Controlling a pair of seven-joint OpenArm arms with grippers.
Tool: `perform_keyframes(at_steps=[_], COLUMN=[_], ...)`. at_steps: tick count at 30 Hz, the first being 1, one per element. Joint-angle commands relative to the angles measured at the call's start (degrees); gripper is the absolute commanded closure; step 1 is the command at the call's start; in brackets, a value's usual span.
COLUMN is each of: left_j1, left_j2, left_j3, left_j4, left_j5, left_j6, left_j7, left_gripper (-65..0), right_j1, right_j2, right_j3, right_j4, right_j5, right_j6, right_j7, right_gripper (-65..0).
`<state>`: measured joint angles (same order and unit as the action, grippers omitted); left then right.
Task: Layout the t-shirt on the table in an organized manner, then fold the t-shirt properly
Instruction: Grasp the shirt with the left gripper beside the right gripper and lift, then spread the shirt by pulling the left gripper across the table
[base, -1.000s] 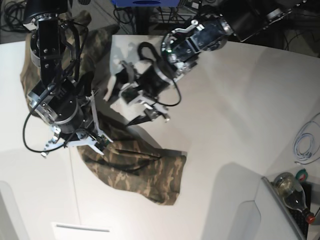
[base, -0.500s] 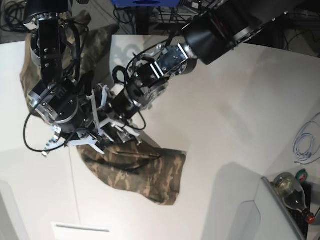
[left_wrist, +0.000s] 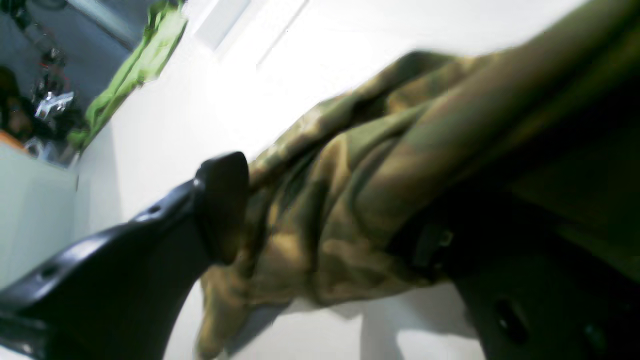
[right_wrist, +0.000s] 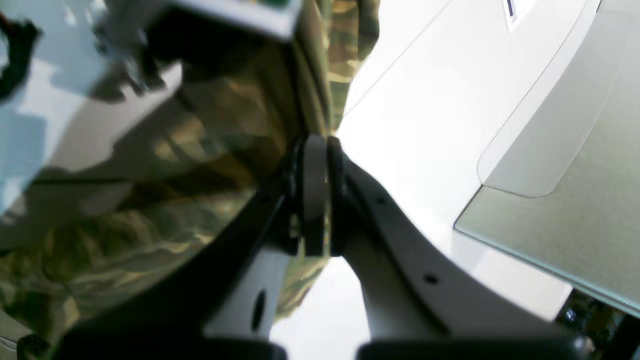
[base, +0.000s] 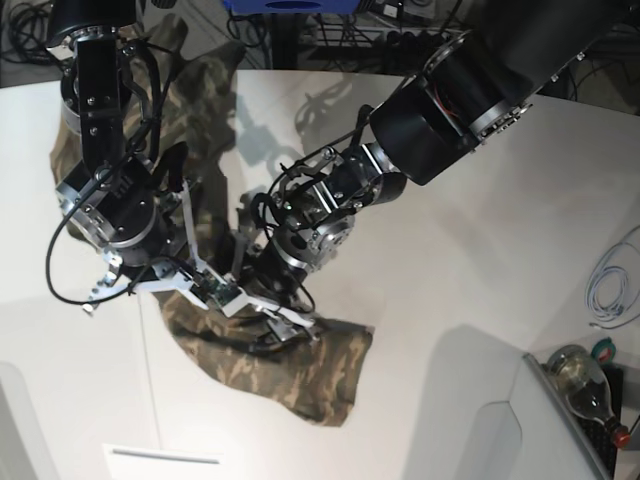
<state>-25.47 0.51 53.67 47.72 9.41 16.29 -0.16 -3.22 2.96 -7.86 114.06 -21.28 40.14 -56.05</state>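
The camouflage t-shirt (base: 300, 375) lies crumpled on the white table (base: 480, 250), stretching from the far left corner down to the near middle. My right gripper (base: 205, 285) is shut on a fold of the t-shirt (right_wrist: 150, 200), its pads (right_wrist: 315, 195) pressed together on the cloth edge. My left gripper (base: 270, 315) is down at the shirt just right of it, jaws open. In the left wrist view a bunch of t-shirt (left_wrist: 350, 190) sits between the left gripper's (left_wrist: 330, 230) fingers (left_wrist: 220, 205), which are not closed on it.
A glass bottle (base: 585, 385) and a white cable (base: 610, 285) sit at the right edge. Cables and stands crowd the back (base: 330, 30). A raised grey panel (right_wrist: 575, 175) lies near the shirt's free side. Green cloth (left_wrist: 145, 65) hangs beyond the table.
The left arm swung from the back middle of the table down and left onto the shirt beside the right gripper. The right gripper kept its hold and place.
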Motion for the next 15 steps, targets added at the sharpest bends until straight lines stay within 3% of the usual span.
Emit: perform_keyframes(at_steps=[1, 5, 8, 11, 12, 15], left_j1=[-2.0, -2.0, -1.6, -0.7, -0.7, -0.2], left_j2=[-0.6, -3.5, -5.8, -6.1, -5.9, -5.8], left_j3=[-0.4, -0.5, -2.5, -4.1, -4.1, -3.3], left_j4=[0.8, 3.5, 8.8, 11.3, 11.3, 11.3], left_j5=[0.4, 0.4, 0.4, 0.5, 0.5, 0.5], left_j6=[1.4, 2.0, 6.3, 6.0, 4.9, 3.1], left_j7=[-1.1, -0.8, -0.8, 0.9, 2.7, 5.2], left_gripper=[-42.6, -42.5, -42.5, -40.8, -37.0, -16.0], right_j1=[0.8, 0.8, 0.2, -0.3, -0.5, -2.3], right_j2=[0.2, 1.5, 1.8, 1.3, 1.0, -2.7], right_j3=[0.3, 0.3, 0.3, 0.3, 0.3, 0.3], right_j4=[1.1, 1.1, 1.1, 0.9, 0.6, -0.2], right_j5=[-0.1, 0.0, 0.0, 0.0, 0.1, 0.5], right_j6=[-0.1, -0.1, -0.1, -0.1, -0.1, -0.1], right_j7=[0.5, 0.5, 0.5, 0.5, 0.3, -1.2], right_gripper=[0.0, 0.0, 0.0, 0.0, -0.2, -0.6])
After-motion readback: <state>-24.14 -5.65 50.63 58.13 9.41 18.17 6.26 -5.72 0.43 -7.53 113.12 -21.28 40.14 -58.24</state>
